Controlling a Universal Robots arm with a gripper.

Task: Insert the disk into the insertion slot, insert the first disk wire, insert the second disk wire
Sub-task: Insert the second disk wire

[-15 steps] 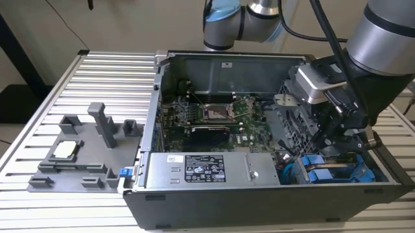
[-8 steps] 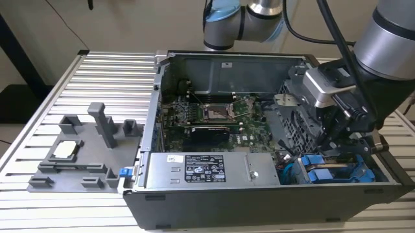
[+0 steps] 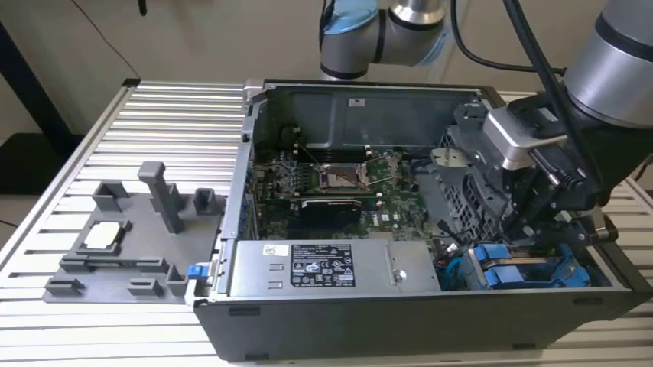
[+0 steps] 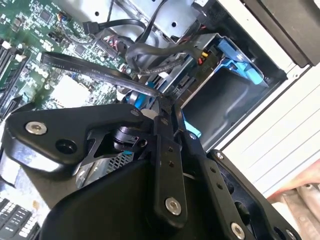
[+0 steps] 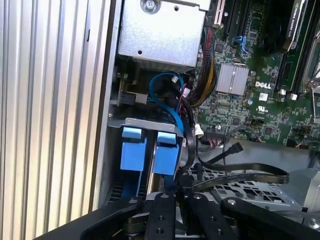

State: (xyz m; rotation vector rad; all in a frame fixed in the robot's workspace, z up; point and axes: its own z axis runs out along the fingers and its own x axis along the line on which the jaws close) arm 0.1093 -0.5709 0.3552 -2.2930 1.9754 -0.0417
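Observation:
Two blue-framed units stand side by side in the grey metal cage, the insertion slot (image 5: 145, 121). The disk (image 5: 167, 152) is the one nearest my gripper; the similar unit (image 5: 134, 150) sits beside it. In the exterior view the blue fronts (image 3: 510, 274) show low in the case's right corner, with my gripper (image 3: 531, 241) just above them. A flat black disk wire (image 5: 250, 172) runs from the perforated panel into my gripper (image 5: 179, 192), which is shut on its end. In the second wrist view the same wire (image 4: 90, 67) leads to the gripper (image 4: 162, 107).
The case wall (image 3: 408, 325) and slatted table (image 3: 102, 168) flank the cage. A silver power supply (image 3: 326, 267) lies beside the cage, the motherboard (image 5: 250, 100) beyond. A blue cable (image 5: 167, 97) loops above the cage. A grey fixture (image 3: 122, 245) stands at the exterior view's left.

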